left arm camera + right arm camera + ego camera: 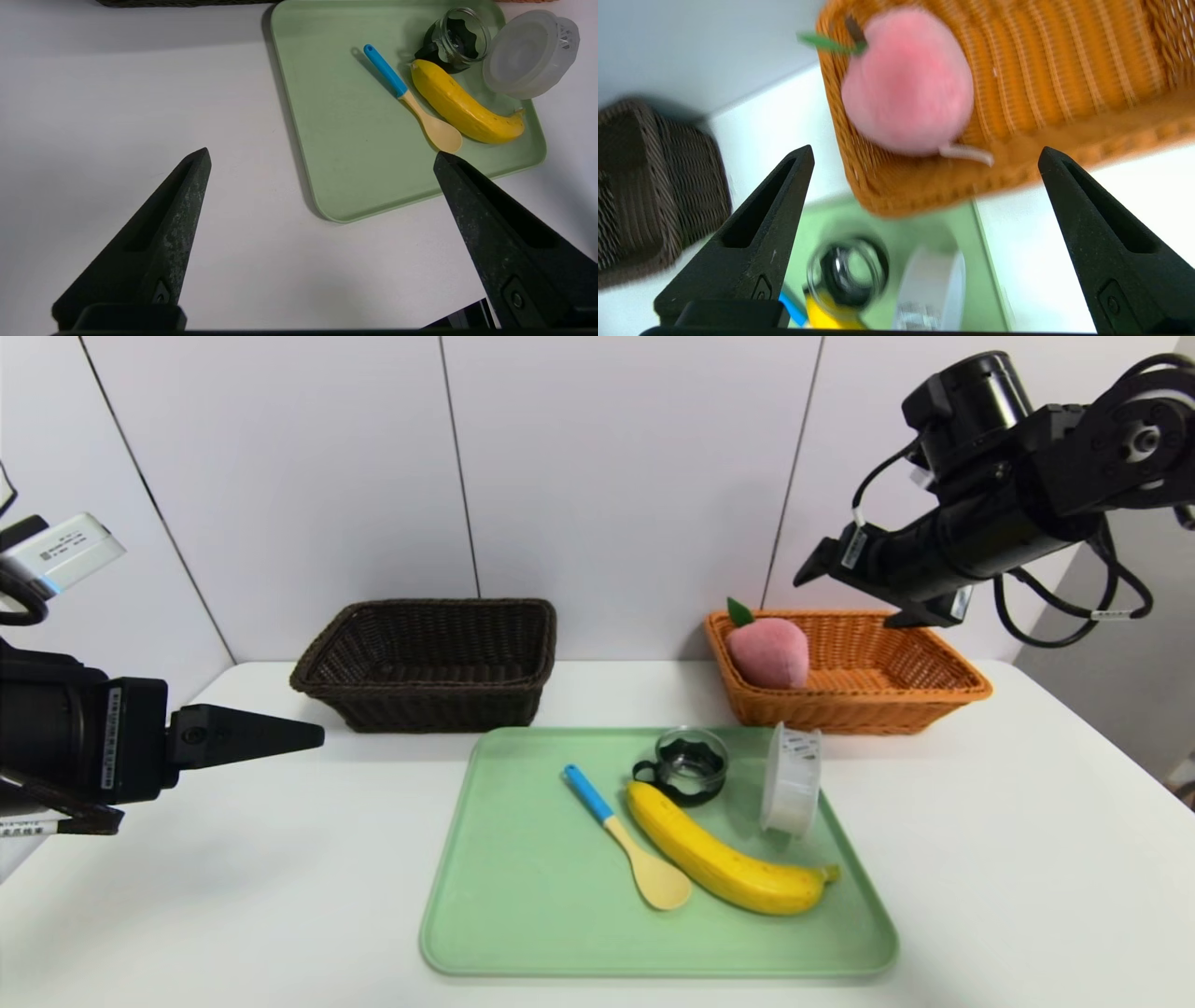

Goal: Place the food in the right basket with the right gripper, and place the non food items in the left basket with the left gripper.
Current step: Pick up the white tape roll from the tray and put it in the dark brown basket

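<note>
Sorting food from non-food: peach is in, banana comes next for my right pincer.

Nearest me, my left pincer (322, 158) waits with its jaws spread wide and empty over the bare counter (233, 896), parked beside the green tray (523, 933) so it stays clear of the right arm's work. On the tray lie the blue-handled spoon (624, 838) and, just beside it, the long yellow banana (724, 861), with the glass cup (691, 763) at the banana's far end and the white plastic bowl (792, 780) standing on edge near the tray's right rim. Beyond the tray, the dark brown left basket (429, 658) holds nothing I can see. The orange right basket (934, 695) holds the pink plush peach (767, 651), leaf up, leaning in its left corner. My right pincer (924, 156) hangs above that basket, jaws apart, gripping nothing.
</note>
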Controlling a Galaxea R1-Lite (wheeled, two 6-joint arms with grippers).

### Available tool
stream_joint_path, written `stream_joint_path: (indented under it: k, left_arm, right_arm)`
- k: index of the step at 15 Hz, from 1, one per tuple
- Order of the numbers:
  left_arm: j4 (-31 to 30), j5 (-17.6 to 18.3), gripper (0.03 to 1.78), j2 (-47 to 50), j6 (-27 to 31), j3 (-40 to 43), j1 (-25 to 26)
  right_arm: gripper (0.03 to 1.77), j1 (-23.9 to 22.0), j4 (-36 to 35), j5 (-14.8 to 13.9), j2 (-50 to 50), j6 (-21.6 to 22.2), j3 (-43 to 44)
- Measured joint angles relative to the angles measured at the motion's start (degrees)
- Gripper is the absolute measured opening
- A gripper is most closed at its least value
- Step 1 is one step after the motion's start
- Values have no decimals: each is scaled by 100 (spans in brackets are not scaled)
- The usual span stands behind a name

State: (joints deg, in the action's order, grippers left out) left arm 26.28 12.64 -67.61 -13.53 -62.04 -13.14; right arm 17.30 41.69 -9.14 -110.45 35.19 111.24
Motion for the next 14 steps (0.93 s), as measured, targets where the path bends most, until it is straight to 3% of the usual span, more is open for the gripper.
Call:
stream_joint_path:
  k: [4, 8, 11, 14]
  left_arm:
    - [0, 0, 169, 28, -13, 7, -91]
    - [6, -5, 169, 105, -18, 60, -151]
    - [9, -2, 169, 199, -7, 149, -152]
    - [10, -5, 169, 295, -7, 269, -152]
  right_arm:
    - [168, 544, 1365, 7, 262, 295, -2]
    - [169, 775, 2248, 13, 226, 463, 11]
    - [169, 861, 2649, 13, 88, 466, 12]
    - [169, 1034, 2611, 52, -27, 466, 26]
